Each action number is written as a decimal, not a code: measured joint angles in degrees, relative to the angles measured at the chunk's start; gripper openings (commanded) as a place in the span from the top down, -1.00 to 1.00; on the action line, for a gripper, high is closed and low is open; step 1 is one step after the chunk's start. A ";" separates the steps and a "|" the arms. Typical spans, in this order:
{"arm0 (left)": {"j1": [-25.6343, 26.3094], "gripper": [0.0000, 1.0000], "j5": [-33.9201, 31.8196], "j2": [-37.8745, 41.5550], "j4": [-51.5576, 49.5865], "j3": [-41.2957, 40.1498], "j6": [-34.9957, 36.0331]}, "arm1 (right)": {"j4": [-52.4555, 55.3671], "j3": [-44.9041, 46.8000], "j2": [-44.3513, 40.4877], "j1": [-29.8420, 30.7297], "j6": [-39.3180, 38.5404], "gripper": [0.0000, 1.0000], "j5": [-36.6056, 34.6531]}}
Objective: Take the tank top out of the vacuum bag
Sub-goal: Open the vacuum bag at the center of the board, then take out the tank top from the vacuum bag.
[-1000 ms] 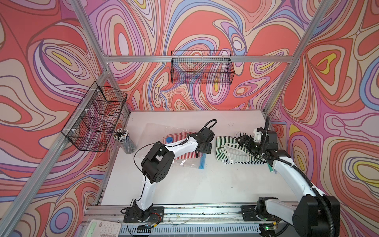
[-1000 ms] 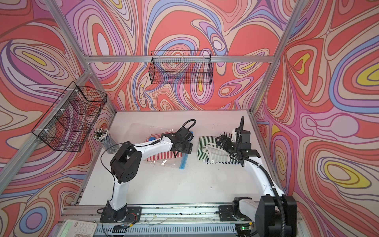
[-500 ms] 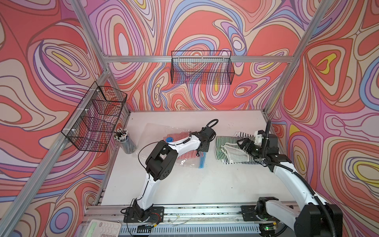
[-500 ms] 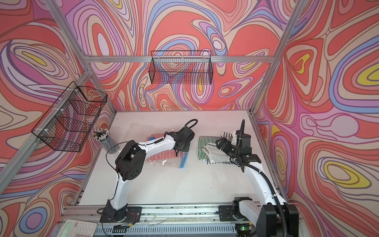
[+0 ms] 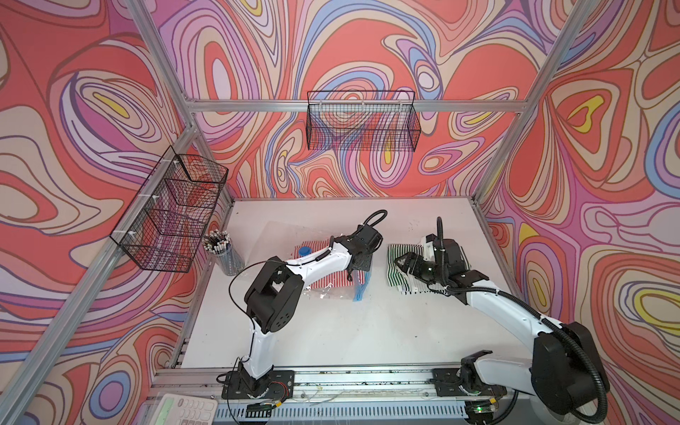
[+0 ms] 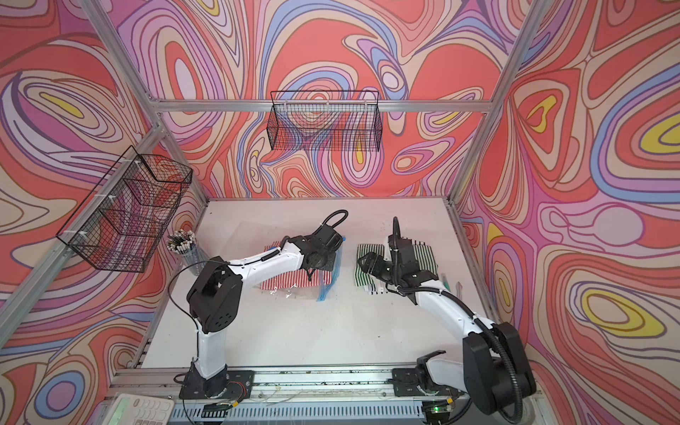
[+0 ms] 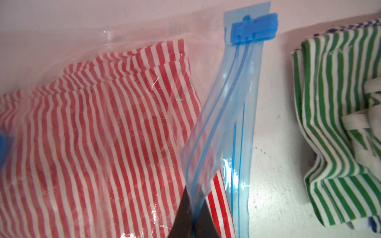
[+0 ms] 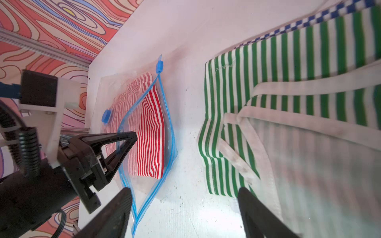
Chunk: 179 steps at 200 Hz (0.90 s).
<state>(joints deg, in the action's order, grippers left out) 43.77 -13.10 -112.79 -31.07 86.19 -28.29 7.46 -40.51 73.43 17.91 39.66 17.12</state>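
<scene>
The vacuum bag [image 5: 279,235] lies flat on the white table in both top views, its light-blue zip strip [image 7: 237,123] facing right and its round blue valve cap [image 5: 304,251] on top. Inside lies the folded red-and-white striped tank top [image 5: 323,283] [image 8: 150,127]. My left gripper [image 5: 351,274] [image 7: 194,206] is shut on the upper lip of the zip strip and holds it up, so the mouth gapes. My right gripper [image 5: 399,263] [image 8: 183,189] hangs open over the left end of the green garment just right of the bag's mouth, with nothing in it.
A green-and-white striped garment [image 5: 404,287] lies on blue-checked cloth right of the bag, under my right wrist. A cup of pens [image 5: 222,250] stands at the table's left edge. Wire baskets [image 5: 173,209] [image 5: 362,125] hang on the left and back walls.
My left gripper has shut on the bag's upper zip lip. My right gripper has moved left over the green garment toward the bag's mouth, and its fingers have narrowed slightly.
</scene>
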 measured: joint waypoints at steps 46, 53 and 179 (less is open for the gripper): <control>-0.72 1.00 1.07 3.37 2.38 -3.52 0.02 | -6.67 0.00 3.76 7.19 3.98 -0.68 -3.63; -0.76 1.00 1.18 3.76 2.78 -3.85 0.02 | -7.87 0.02 4.33 8.17 4.57 -0.68 -4.04; -1.29 1.00 0.37 16.70 9.97 -15.02 -0.13 | -24.39 -0.09 18.03 18.10 11.06 -0.02 -7.21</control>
<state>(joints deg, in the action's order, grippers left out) 42.48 -12.73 -96.09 -21.10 71.18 -28.42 -16.93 -40.60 91.46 36.01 50.72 9.91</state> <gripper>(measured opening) 0.051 0.526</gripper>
